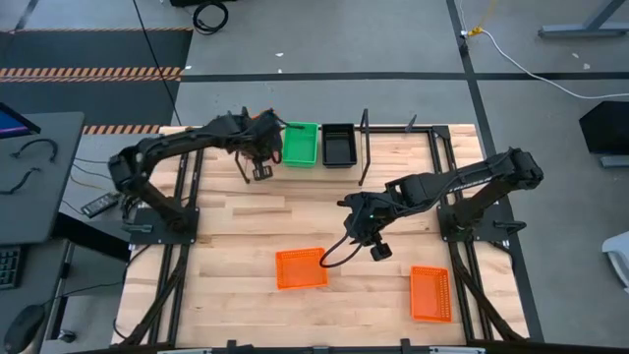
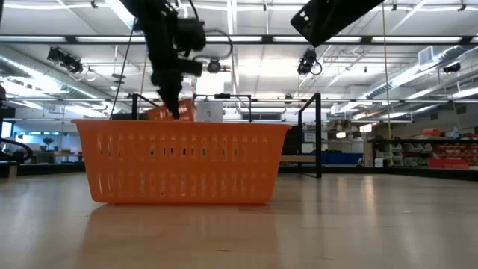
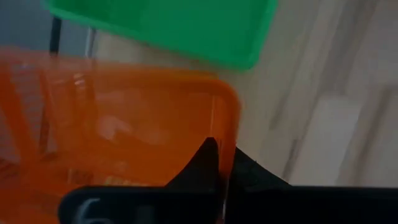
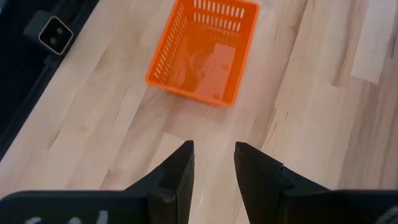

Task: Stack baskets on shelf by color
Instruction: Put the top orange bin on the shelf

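My left gripper point(image 1: 262, 149) hangs at the table's far side, just left of the green basket point(image 1: 300, 145), and is shut on an orange basket point(image 3: 118, 130). The low view shows that basket point(image 2: 170, 113) in the air behind a nearer one. The green basket and a black basket point(image 1: 339, 145) stand side by side between the shelf's black frames point(image 1: 365, 147). My right gripper point(image 4: 213, 163) stands open over mid-table, empty, above bare wood. Beyond it, another orange basket point(image 4: 202, 53) sits on its base on the table. My left gripper holds the orange basket by one wall next to a corner point(image 3: 226, 144). One finger point(image 3: 204, 163) is inside the basket and the other outside it. The fingers come from above, slanting down. The basket is lifted clear of the table.
A further orange basket point(image 1: 430, 293) lies near the table's front right corner. The orange basket point(image 1: 301, 267) in the middle front fills the low view's foreground. A small camera block point(image 4: 55, 34) sits on the dark frame at the table's edge. Bare wood lies between the two arms.
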You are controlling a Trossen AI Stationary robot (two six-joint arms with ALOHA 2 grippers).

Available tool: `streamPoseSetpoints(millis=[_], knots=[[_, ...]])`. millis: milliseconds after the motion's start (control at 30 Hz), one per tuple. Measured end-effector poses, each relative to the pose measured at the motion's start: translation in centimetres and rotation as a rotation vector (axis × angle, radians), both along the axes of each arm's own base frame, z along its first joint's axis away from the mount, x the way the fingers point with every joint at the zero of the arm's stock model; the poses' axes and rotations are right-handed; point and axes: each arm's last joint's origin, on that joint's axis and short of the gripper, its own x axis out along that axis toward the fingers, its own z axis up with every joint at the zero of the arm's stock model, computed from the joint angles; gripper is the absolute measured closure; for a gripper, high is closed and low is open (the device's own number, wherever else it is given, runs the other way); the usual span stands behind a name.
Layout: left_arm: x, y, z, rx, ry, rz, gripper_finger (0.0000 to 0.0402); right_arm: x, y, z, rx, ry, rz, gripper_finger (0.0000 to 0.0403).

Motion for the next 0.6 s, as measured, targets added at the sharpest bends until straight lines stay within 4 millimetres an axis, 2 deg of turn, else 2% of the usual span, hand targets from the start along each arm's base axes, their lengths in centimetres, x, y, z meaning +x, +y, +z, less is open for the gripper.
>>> streamPoseSetpoints(millis=[300, 433, 600], knots=[[1.0, 2.2, -4.5, -0.069, 0.14, 0.008, 0.0398, 0.5, 0.1, 0.3, -0.016, -0.075, 0.04, 0.0282], [1.5, 2.4, -5.6, -0.076, 0.173, -0.02, 0.0397, 0.6, 0.0, 0.4, -0.019, -0.094, 0.045, 0.0282], [1.8, 2.3, -6.0, -0.085, 0.174, -0.019, 0.0394, 0.6, 0.0, 0.4, -0.025, -0.096, 0.052, 0.0282]])
